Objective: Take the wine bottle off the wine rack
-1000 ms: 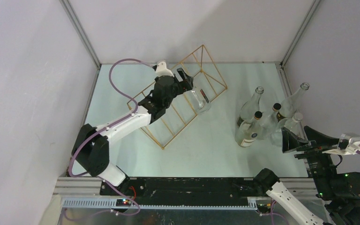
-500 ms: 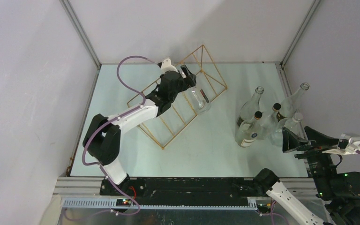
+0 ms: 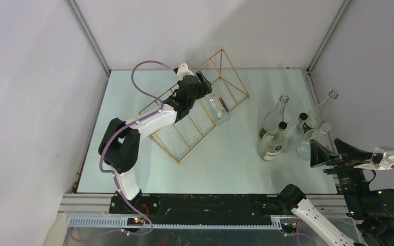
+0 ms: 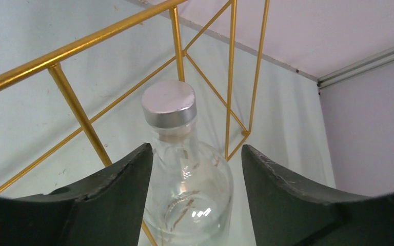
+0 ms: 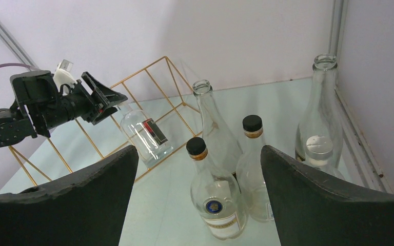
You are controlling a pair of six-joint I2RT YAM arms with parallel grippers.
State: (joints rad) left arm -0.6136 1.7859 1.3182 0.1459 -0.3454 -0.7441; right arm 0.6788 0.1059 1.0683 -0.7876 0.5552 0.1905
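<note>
My left gripper is spread around the wine bottle's capped neck. I can't tell whether either finger touches the glass. Its base is cut off here. The right wrist view shows it sloping in the wine rack, wires close beside it. My right gripper gapes wide, holding nothing, near the standing bottles.

The place is a robotics lab test cell. Plain pale panel walls joined by bare aluminium corner posts box in a pale green tabletop. A slotted metal rail at its near edge carries a white-and-black robot arm trailing a purple cable.
</note>
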